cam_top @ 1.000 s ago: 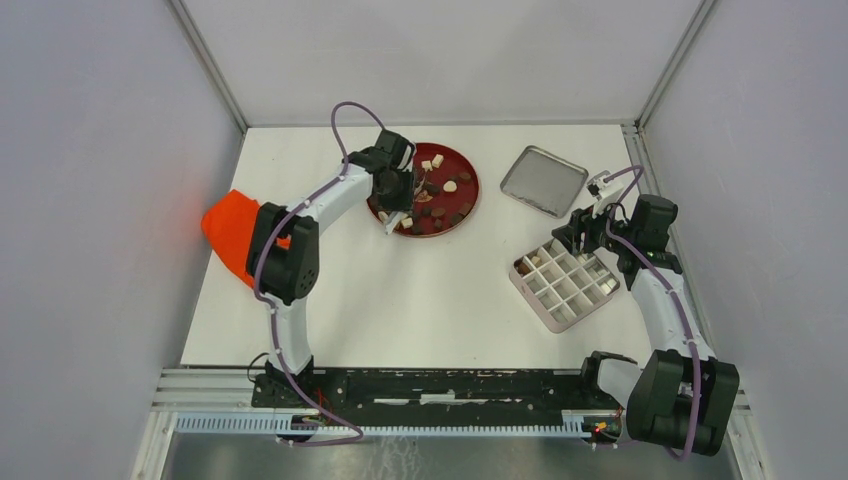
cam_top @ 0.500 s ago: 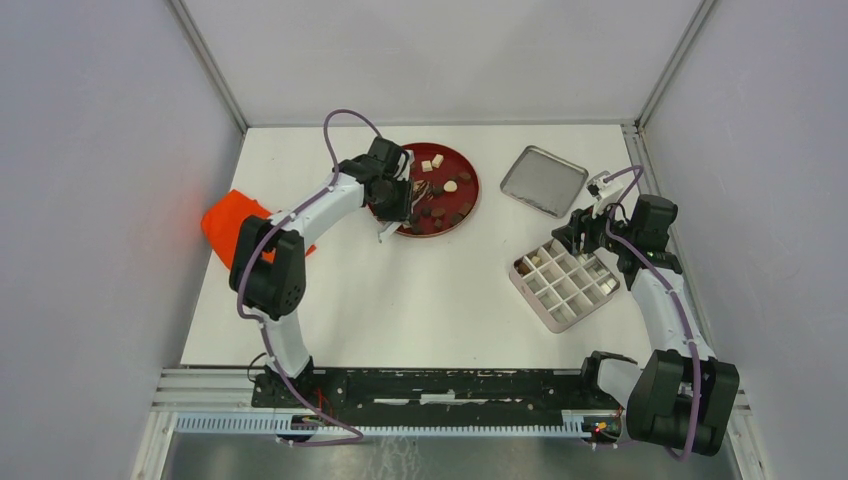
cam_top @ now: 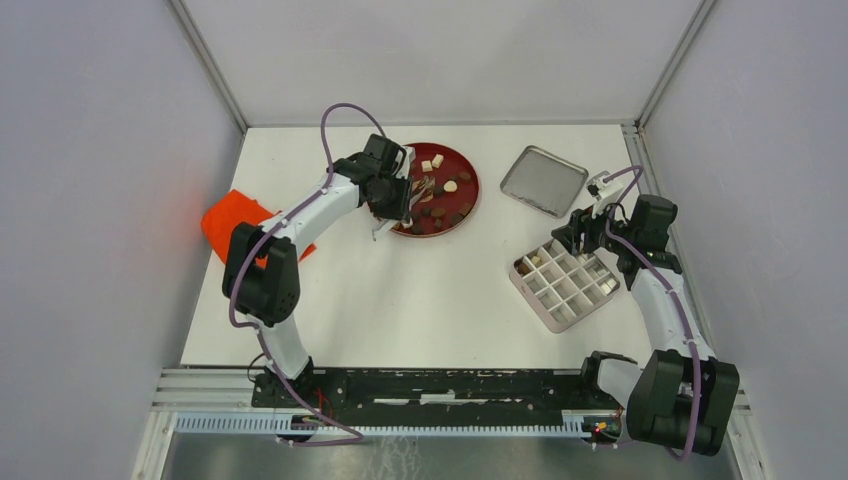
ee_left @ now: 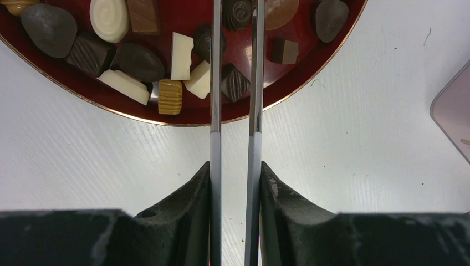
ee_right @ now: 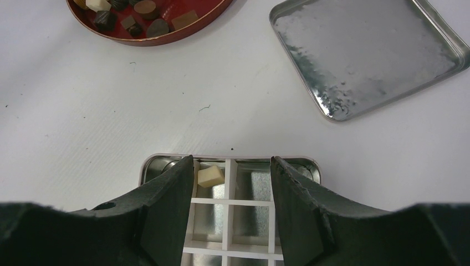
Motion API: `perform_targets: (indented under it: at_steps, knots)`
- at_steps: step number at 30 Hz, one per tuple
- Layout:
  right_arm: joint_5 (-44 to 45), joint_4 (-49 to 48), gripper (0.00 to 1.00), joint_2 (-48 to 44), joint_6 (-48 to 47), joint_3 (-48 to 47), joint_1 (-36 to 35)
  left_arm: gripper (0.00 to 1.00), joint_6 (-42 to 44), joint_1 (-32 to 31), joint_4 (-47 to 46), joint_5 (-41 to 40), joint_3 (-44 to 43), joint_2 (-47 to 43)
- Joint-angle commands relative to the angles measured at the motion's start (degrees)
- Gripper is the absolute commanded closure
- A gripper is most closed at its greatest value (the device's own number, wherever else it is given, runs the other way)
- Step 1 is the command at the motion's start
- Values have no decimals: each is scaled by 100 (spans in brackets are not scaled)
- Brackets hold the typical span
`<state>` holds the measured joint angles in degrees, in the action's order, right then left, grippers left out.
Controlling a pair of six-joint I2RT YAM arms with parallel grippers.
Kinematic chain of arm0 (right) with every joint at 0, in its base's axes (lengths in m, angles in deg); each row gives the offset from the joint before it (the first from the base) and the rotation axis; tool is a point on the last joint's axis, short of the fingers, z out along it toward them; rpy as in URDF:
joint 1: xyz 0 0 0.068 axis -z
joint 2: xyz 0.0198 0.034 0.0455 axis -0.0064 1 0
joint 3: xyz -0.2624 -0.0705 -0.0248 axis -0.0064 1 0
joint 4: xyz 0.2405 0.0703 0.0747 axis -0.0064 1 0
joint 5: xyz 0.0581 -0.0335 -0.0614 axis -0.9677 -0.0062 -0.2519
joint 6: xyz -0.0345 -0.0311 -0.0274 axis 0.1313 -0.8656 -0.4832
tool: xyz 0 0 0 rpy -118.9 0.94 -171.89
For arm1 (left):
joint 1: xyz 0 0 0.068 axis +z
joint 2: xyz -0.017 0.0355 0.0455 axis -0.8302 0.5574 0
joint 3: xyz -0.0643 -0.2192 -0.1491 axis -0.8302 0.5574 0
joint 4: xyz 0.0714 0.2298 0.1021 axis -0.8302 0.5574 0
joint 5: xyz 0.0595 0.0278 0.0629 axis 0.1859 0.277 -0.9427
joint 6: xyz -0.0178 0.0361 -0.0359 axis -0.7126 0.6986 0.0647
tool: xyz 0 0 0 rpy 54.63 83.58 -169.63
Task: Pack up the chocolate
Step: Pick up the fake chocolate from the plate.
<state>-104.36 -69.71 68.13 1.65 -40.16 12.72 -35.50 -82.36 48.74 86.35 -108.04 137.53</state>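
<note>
Top view: my left hand [cam_top: 392, 196] is at the near-left rim of the red plate [cam_top: 468, 205], pinched narrow on metal tweezers [cam_top: 420, 188] that reach out over the plate. The chocolates [cam_top: 440, 190], dark, brown and cream, are mostly loose on that plate. My right hand [cam_top: 583, 233] hangs at the far corner of the compartment tin [cam_top: 566, 287] on the right of the tabletop [cam_top: 420, 290]. A few pieces sit in cells along the tin's far-left edge and one on its right side. The tin lid [cam_top: 543, 181] lies apart, beyond the tin. An orange cloth [cam_top: 228, 218] lies at the left edge, partly behind my left arm.

Left wrist: left hand [ee_left: 234, 173] clamps the two blades of the tweezers [ee_left: 215, 111], which stand close but not touching. They cross the plate rim [ee_left: 183, 115] and run out the top edge, so the tips are hidden. A dark swirled piece lies between the blades at the top; I cannot tell whether it is gripped. Chocolates [ee_left: 182, 55] are clustered on the plate left of the blades. A corner of the tin [ee_left: 455, 111] shows at the right.

Right wrist: right hand [ee_right: 231, 166] is wide, fingers spread above the tin's far rim [ee_right: 310, 163]. A cream piece [ee_right: 210, 176] sits in the cell next to the corner one, by my left finger. The lid [ee_right: 366, 55] is at far right, the plate [ee_right: 166, 36] with chocolates [ee_right: 145, 8] at far left.
</note>
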Motion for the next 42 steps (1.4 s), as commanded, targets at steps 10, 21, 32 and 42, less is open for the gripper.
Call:
perform_targets:
  at_steps: [10, 21, 32, 42]
  knots:
    - [-25, -73, 41, -50, -85, -219, -30, 62, 440, -224, 135, -209, -716, 348]
    - [-25, -70, 41, -42, -92, -219, -54, 60, 524, -288, 327, -481, -998, 574]
    - [-14, -67, 41, -42, -103, -219, -63, 59, 574, -302, 338, -374, -1078, 732]
    - [-7, -56, 41, -29, -111, -224, -60, 58, 532, -348, 327, -335, -1093, 789]
